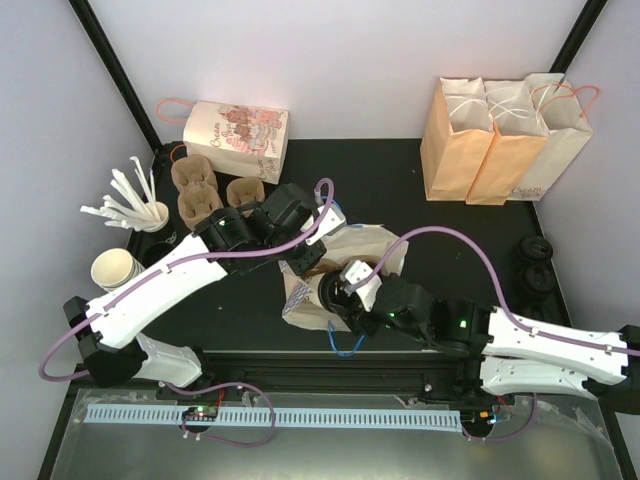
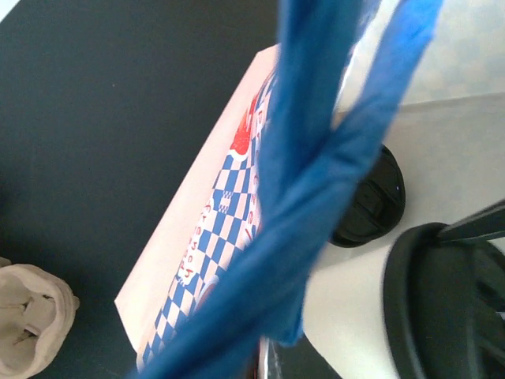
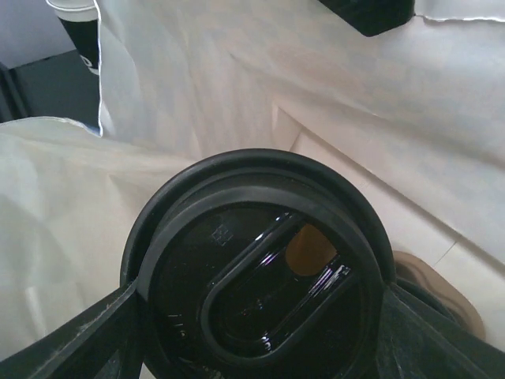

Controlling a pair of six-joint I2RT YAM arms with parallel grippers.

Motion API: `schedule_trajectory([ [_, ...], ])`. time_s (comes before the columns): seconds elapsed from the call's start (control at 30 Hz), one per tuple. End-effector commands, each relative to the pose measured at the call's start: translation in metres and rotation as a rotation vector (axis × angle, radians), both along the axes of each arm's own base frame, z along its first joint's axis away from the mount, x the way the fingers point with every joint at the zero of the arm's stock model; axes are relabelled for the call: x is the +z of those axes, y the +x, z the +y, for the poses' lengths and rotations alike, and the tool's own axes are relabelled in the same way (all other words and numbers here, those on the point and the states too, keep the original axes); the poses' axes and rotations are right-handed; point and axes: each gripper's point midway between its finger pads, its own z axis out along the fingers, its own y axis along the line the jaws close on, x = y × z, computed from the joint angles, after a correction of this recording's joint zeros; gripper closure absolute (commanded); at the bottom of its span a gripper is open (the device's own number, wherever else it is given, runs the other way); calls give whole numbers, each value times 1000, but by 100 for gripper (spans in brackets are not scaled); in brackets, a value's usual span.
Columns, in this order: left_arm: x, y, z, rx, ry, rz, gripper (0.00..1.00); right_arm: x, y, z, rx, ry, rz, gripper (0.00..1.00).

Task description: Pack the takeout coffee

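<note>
A takeout coffee cup with a black lid sits between my right gripper's fingers, which are shut on its sides. In the top view that cup is at the mouth of a paper bag standing open mid-table. The right wrist view shows the bag's pale inside all around the lid, with a brown carrier edge below. My left gripper is shut on the bag's blue twisted handle. A second black lid shows behind the handle. Another printed cup stands outside the bag.
Three tan bags stand at the back right and a printed bag at the back left. Brown pulp carriers, a cup of white cutlery and stacked plain cups fill the left side. Spare black lids lie at the right edge.
</note>
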Motion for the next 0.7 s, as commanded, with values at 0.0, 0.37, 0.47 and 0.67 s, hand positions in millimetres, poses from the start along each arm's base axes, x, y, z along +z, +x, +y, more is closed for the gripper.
schedule_trajectory([
  [0.0,11,-12,-5,-20,-75,15,97,-4,12,11,-34,-3,-111,57],
  [0.37,32,-16,-6,-41,-121,-40,97,-39,-6,39,29,-133,-197,56],
  [0.47,36,-18,-9,-63,-131,-44,97,-42,-1,37,7,-150,-221,56],
  [0.67,31,-34,-17,-148,-146,6,97,-36,6,39,-13,-141,-294,56],
])
